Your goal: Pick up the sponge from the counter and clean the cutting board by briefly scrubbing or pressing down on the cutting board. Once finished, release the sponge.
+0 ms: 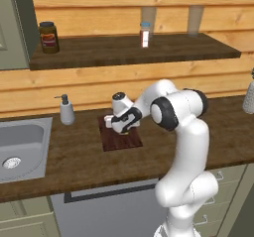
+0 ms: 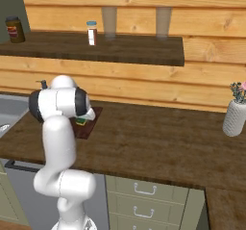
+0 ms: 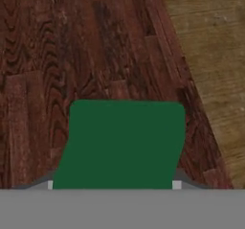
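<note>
The green-topped sponge (image 3: 122, 144) sits between my fingertips in the hand view, and my gripper (image 3: 113, 185) is shut on it. Below it lies the dark reddish cutting board (image 3: 95, 46), with the lighter counter (image 3: 215, 55) to its right. In the left base view the gripper (image 1: 124, 127) is bent down low over the cutting board (image 1: 119, 141) on the counter (image 1: 74, 156). The right base view shows the sponge (image 2: 80, 121), green over yellow, right at the cutting board (image 2: 91, 123). Whether it presses on the board I cannot tell.
A soap dispenser (image 1: 66, 110) stands left of the board, beside the grey sink (image 1: 20, 147). The shelf (image 1: 124, 50) above carries a jar (image 1: 48, 36) and a small bottle (image 1: 145, 34). A vase (image 2: 235, 113) stands at the counter's far right.
</note>
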Controlling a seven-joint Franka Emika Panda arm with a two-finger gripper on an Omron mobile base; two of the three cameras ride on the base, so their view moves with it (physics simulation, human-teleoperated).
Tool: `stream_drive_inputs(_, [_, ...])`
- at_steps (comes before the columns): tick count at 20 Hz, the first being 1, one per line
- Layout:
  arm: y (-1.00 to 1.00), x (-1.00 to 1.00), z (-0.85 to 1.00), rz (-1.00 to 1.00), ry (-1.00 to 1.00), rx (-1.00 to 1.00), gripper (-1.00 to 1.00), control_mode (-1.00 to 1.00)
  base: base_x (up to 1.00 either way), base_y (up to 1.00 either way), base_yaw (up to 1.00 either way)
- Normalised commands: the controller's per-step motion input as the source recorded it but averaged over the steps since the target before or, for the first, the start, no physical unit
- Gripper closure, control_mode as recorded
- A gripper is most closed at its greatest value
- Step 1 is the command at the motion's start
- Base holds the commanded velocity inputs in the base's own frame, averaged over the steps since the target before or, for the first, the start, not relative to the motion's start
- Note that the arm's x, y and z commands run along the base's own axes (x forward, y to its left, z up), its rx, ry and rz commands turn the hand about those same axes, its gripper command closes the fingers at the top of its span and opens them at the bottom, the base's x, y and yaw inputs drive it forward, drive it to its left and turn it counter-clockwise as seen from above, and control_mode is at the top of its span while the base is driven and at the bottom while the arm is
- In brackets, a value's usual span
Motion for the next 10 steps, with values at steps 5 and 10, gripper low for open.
stream_drive_inputs(5, [-0.01,0.52,0.00,0.00,0.00,-0.01,1.00,-1.00,0.00,0.00,0.00])
stream_drive_inputs(10, [-0.05,0.42,-0.02,0.00,-0.01,-0.01,1.00,-1.00,0.00,0.00,0.00])
